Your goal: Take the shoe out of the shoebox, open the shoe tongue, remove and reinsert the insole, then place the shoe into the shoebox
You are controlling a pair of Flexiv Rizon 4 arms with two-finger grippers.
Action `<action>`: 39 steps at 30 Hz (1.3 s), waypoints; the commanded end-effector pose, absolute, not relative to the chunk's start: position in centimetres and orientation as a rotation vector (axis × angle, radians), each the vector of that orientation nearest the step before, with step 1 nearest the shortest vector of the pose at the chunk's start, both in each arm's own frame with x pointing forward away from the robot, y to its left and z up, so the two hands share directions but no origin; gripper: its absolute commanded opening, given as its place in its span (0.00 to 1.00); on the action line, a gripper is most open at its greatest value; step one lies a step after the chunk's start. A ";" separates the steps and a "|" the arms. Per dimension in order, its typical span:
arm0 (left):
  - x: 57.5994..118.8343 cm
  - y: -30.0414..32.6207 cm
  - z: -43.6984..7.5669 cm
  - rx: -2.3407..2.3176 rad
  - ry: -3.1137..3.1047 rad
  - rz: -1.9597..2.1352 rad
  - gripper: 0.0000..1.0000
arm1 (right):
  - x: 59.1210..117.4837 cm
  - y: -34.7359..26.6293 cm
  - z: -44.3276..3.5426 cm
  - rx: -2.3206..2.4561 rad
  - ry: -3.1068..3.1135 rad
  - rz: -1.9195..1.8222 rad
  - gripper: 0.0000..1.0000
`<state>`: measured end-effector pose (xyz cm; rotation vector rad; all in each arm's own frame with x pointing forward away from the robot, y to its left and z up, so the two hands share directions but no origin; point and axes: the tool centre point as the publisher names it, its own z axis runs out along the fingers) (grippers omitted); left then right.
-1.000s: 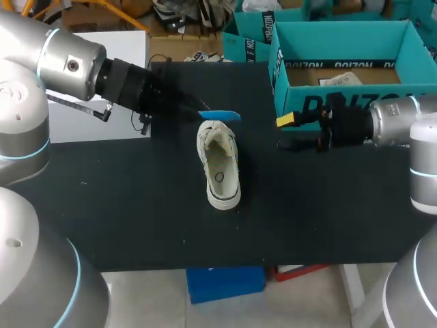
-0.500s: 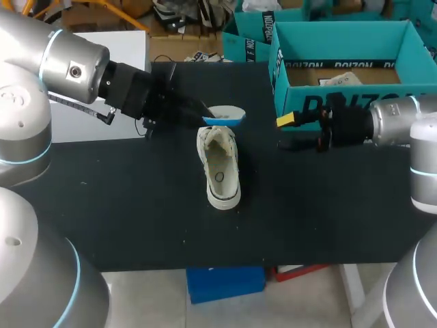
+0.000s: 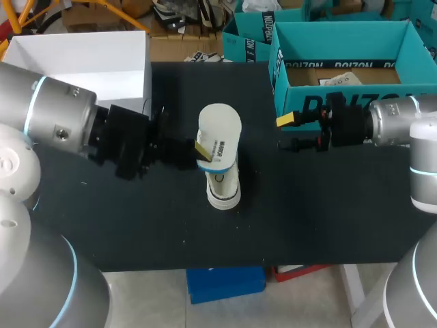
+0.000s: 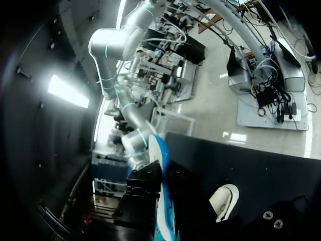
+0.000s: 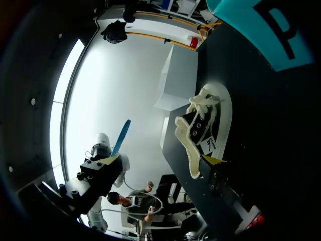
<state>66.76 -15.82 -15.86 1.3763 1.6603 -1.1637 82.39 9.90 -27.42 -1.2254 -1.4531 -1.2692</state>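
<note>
A cream canvas shoe (image 3: 224, 186) lies on the black table (image 3: 136, 219), heel toward the front edge. My left gripper (image 3: 199, 152) is shut on the edge of a white insole with a blue rim (image 3: 220, 133), holding it well above the shoe's opening. In the left wrist view the insole (image 4: 159, 155) stands edge-on between the gripper's black fingers, with the shoe (image 4: 224, 201) beside and below. My right gripper (image 3: 287, 133) hangs open to the right of the shoe, holding nothing. In the right wrist view the shoe (image 5: 203, 128) lies ahead, its tongue pulled open, and the insole (image 5: 121, 137) is raised beyond it.
The open teal shoebox (image 3: 281, 75) stands at the back right, close behind my right gripper, with paper inside. A white box (image 3: 95, 61) sits at the back left corner. More teal boxes (image 3: 249, 37) stand behind the table.
My left arm swung down and forward. It carried the insole from behind the shoe to over its opening and turned it broad face up. The right arm stayed still.
</note>
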 end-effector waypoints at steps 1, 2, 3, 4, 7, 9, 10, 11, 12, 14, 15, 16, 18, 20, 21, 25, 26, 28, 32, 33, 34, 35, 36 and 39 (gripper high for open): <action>65.4 -15.3 -18.4 1.250 1.602 -1.143 0.00 | 82.3 10.0 -27.5 -1.229 -1.453 -1.271 1.00; 65.4 -15.3 -18.9 1.255 1.588 -1.130 0.00 | 82.3 10.0 -27.5 -1.229 -1.453 -1.271 1.00; 65.4 -15.3 -19.2 1.245 1.581 -1.135 0.00 | 82.3 10.0 -27.5 -1.229 -1.453 -1.271 1.00; 65.4 -15.4 -19.6 1.245 1.571 -1.123 0.00 | 82.3 10.0 -27.5 -1.229 -1.453 -1.271 1.00; 65.6 -15.5 -20.5 1.235 1.530 -1.113 0.00 | 82.3 10.0 -27.5 -1.229 -1.453 -1.271 1.00; 65.7 -15.8 -21.1 1.239 1.503 -1.109 0.00 | 82.3 10.0 -27.5 -1.229 -1.453 -1.271 1.00; 65.9 -15.8 -21.4 1.232 1.505 -1.104 0.00 | 82.3 10.0 -27.5 -1.229 -1.453 -1.271 1.00; 66.0 -15.9 -21.7 1.236 1.496 -1.100 0.00 | 82.3 10.0 -27.5 -1.229 -1.453 -1.271 1.00; 66.2 -16.1 -21.9 1.248 1.478 -1.091 0.00 | 82.3 10.0 -27.5 -1.229 -1.453 -1.271 1.00; 66.3 -16.3 -22.5 1.253 1.464 -1.086 0.00 | 82.3 10.0 -27.5 -1.229 -1.453 -1.271 1.00; 66.3 -16.4 -22.8 1.250 1.459 -1.078 0.00 | 82.3 10.0 -27.5 -1.229 -1.453 -1.271 1.00; 66.3 -16.5 -23.1 1.250 1.457 -1.072 0.00 | 82.3 10.0 -27.5 -1.229 -1.453 -1.271 1.00; 66.3 -16.7 -23.9 1.258 1.457 -1.054 0.00 | 82.3 10.0 -27.5 -1.229 -1.453 -1.271 1.00; 66.6 -16.8 -24.7 1.256 1.462 -1.052 0.00 | 82.3 10.0 -27.5 -1.229 -1.453 -1.271 1.00; 66.8 -16.9 -25.0 1.261 1.467 -1.029 0.00 | 82.3 10.0 -27.5 -1.229 -1.453 -1.271 1.00; 67.4 -17.3 -26.0 1.286 1.459 -1.008 0.00 | 82.3 10.0 -27.5 -1.229 -1.453 -1.271 1.00; 67.6 -17.3 -26.2 1.291 1.460 -1.001 0.00 | 82.3 10.0 -27.5 -1.229 -1.453 -1.271 1.00; 68.0 -17.2 -26.6 1.290 1.465 -0.981 0.00 | 82.3 10.0 -27.5 -1.229 -1.453 -1.271 1.00; 69.3 -17.1 -27.1 1.319 1.460 -0.930 0.00 | 82.3 10.0 -27.5 -1.229 -1.453 -1.271 1.00; 69.5 -17.1 -27.2 1.335 1.459 -0.902 0.00 | 82.3 10.0 -27.5 -1.229 -1.453 -1.271 1.00; 69.8 -17.0 -27.3 1.327 1.459 -0.910 0.00 | 82.3 10.0 -27.5 -1.229 -1.453 -1.271 1.00; 69.9 -17.0 -27.2 1.329 1.457 -0.889 0.00 | 82.3 10.0 -27.5 -1.229 -1.453 -1.271 1.00; 70.1 -17.0 -27.2 1.346 1.451 -0.871 0.00 | 82.3 10.0 -27.5 -1.229 -1.453 -1.271 1.00; 71.0 -16.9 -27.3 1.346 1.447 -0.859 0.00 | 82.3 10.0 -27.5 -1.229 -1.453 -1.271 1.00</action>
